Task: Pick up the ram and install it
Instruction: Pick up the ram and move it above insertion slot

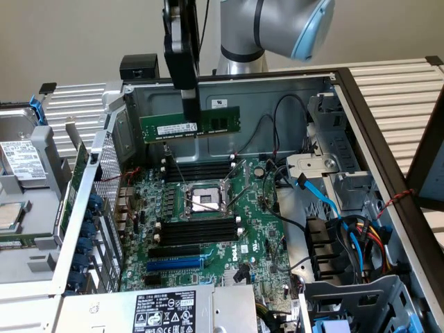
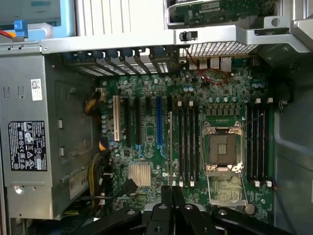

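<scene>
Green stick of ram [image 1: 208, 122] is up in the air right now, pinched by the gripper [image 1: 189, 112]. The jaws are closed down tight on its top edge, about at the middle of its length, and the stick hangs roughly level with the white label facing the camera. It isn't touching anything else. It's just hovering inside the open case [image 1: 277, 87] high over the near bank of black memory slots [image 1: 198, 170], clear of them. Inside the case the motherboard [image 1: 257, 229] lies flat, with the CPU socket [image 1: 206, 201] sitting between that bank and a farther bank of black slots [image 1: 198, 231], and none of them has a stick in it. Next to the near bank is the blue slot [image 1: 173, 263], then the power supply [image 1: 166, 311] with its sticker. A blue cable [image 1: 326, 201] snakes through the drive bay area on the exterior view's right. From the wrist view the gripper [image 2: 171, 196] looks straight down on the board [image 2: 146, 147], and I can't make out the ram's edge there.
</scene>
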